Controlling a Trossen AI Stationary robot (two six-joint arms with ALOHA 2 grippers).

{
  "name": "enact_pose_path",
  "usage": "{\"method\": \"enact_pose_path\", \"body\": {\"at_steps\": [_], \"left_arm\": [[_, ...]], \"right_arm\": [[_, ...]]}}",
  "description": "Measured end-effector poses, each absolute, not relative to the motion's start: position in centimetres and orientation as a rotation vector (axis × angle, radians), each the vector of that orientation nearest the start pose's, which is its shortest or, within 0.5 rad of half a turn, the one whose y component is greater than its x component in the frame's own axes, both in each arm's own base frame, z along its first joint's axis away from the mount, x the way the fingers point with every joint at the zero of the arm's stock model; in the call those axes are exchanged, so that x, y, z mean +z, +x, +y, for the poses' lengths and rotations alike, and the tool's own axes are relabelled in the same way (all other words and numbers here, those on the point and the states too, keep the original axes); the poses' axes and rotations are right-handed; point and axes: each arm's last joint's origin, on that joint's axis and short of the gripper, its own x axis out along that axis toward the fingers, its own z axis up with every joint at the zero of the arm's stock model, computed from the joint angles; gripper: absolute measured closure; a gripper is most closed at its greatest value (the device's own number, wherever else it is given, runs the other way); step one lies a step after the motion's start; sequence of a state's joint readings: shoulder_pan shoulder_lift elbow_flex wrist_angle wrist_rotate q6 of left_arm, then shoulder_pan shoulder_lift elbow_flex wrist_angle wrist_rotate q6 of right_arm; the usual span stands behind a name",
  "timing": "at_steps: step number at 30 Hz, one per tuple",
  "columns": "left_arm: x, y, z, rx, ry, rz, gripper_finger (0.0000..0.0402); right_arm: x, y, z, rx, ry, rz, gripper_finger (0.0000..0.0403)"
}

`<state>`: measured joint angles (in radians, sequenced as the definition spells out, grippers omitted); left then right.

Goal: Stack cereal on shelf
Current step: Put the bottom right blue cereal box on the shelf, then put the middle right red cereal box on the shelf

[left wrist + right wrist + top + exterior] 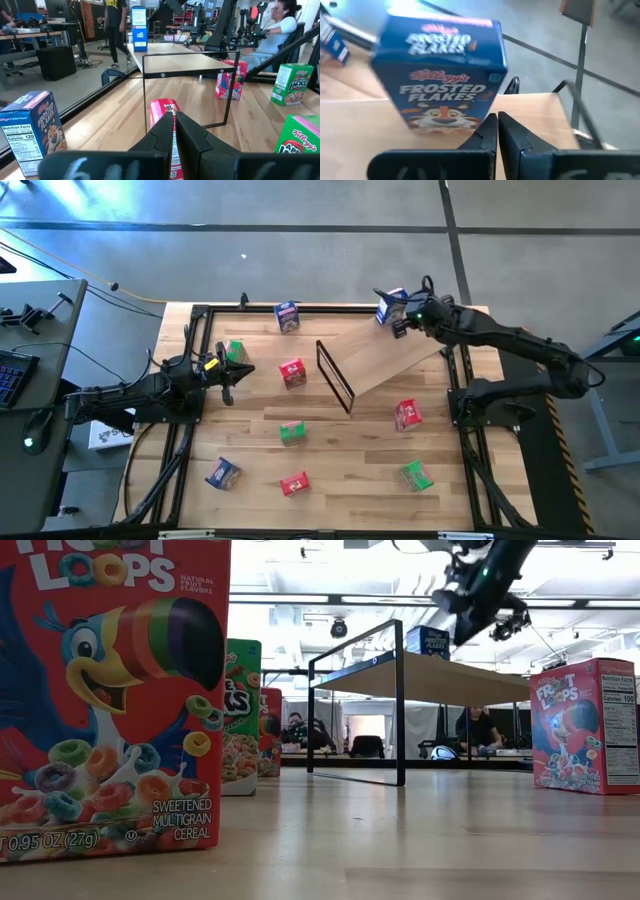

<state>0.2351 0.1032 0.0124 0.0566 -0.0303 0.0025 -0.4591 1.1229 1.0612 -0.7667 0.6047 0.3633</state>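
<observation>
A blue Frosted Flakes box [392,307] stands upright on the far end of the level wooden shelf [385,355], also seen in the right wrist view [440,75]. My right gripper [404,323] is shut, its tips [496,120] close by the box's lower corner. My left gripper [228,383] is shut and empty above the table's left side, pointing at a red box [165,107] between it and the shelf's black wire frame [335,375]. A green box [236,352] stands just beside it. My right gripper's shut fingertips [490,125] stand right at the lower corner [482,122] of the blue box, coming slanting from above and the table's right. I cannot tell whether they touch it. The box stands upright on the shelf board.
Other boxes stand on the table: blue [288,316] at the far edge, red [292,372] and green [292,432] mid-table, red [407,414] and green [416,475] on the right, red [295,483] and blue [222,473] near the front. People sit beyond the table.
</observation>
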Motion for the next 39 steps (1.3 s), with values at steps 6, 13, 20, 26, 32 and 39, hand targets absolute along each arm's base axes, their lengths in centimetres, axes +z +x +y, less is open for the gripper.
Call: {"method": "enact_pose_path", "body": {"at_steps": [6, 13, 20, 26, 32, 39], "left_arm": [[16.4, 10.1, 2.5, 0.260, -0.035, 0.039, 0.0390], [16.1, 10.6, 2.6, 0.244, -0.053, 0.083, 0.0390], [16.1, 11.2, 2.7, 0.244, -0.069, 0.078, 0.0390], [15.8, 11.6, 2.8, 0.245, -0.073, 0.112, 0.0390], [15.7, 11.7, 2.8, 0.244, -0.074, 0.124, 0.0390], [15.7, 11.7, 2.8, 0.243, -0.082, 0.125, 0.0390]], "right_arm": [[35.2, 18.1, -8.7, -1.016, 0.249, 0.765, 0.0403], [34.3, 18.9, -4.3, -0.765, 0.417, 0.848, 0.0403], [32.7, 18.6, 1.1, -0.733, 0.724, 0.917, 0.0379], [32.2, 17.7, 4.6, -0.758, 0.922, 0.979, 0.0302], [30.6, 18.5, 6.5, -0.845, 0.972, 1.116, 0.0200], [29.0, 19.4, 6.9, -0.990, 0.989, 1.247, 0.0122]]}}
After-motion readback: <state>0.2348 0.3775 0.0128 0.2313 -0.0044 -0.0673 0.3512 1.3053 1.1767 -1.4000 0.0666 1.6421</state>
